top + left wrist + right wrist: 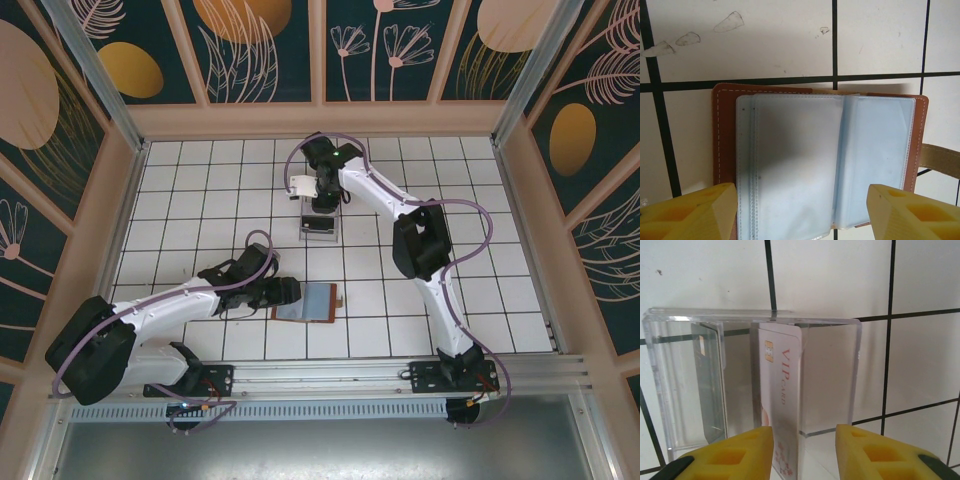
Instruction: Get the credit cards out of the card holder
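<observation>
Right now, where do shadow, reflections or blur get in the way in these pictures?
Left wrist view: a grey shadow darkens the clear sleeves of the card holder, and the yellow fingers look slightly soft. Right wrist view: the clear tray walls reflect, muddling the grey card; the VIP card reads sharply. Top external view: even light, small detail lost.

Work surface: flat white square-tiled floor panel [200,190] with dark grout lines. Grey smudge marks [730,22] noted on one tile in the left wrist view.

Enclosure: dark teal wall panels [390,50] on three sides, printed with pale botanical line drawings and orange and peach ovals, set in a pale wooden frame [320,120]. Silver aluminium corner posts [92,70] stand at far left and far right.

Near edge: ribbed aluminium rail [330,372] runs across, with a dull grey metal sheet [320,450] below it.

Lighting: even, with soft shadows.
</observation>
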`<state>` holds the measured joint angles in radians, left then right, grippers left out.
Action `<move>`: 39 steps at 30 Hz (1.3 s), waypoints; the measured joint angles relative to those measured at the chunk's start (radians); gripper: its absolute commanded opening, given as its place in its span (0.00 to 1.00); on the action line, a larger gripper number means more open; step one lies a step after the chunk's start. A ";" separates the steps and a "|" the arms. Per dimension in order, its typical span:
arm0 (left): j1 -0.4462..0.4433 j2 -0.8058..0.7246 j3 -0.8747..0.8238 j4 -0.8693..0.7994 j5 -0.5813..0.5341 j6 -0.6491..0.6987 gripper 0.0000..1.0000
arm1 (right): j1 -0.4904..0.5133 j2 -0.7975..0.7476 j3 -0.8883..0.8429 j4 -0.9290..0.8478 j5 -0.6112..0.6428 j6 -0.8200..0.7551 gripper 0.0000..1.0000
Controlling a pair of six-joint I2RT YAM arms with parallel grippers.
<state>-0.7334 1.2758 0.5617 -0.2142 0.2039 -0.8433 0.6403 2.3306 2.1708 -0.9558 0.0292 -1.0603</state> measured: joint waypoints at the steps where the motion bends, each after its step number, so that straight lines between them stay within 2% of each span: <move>1: 0.000 0.000 0.000 0.000 0.000 0.000 0.70 | 0.000 0.000 0.002 0.002 0.003 0.000 0.38; 28: 0.000 0.000 0.000 0.000 -0.003 0.000 0.70 | 0.000 0.000 0.006 0.173 0.147 -0.004 0.37; 39: 0.000 0.000 0.000 0.000 -0.003 0.000 0.70 | -0.005 0.000 -0.034 0.209 0.153 -0.004 0.37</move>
<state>-0.7334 1.2758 0.5617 -0.2142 0.2012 -0.8433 0.6357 2.3306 2.1368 -0.7471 0.1825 -1.0641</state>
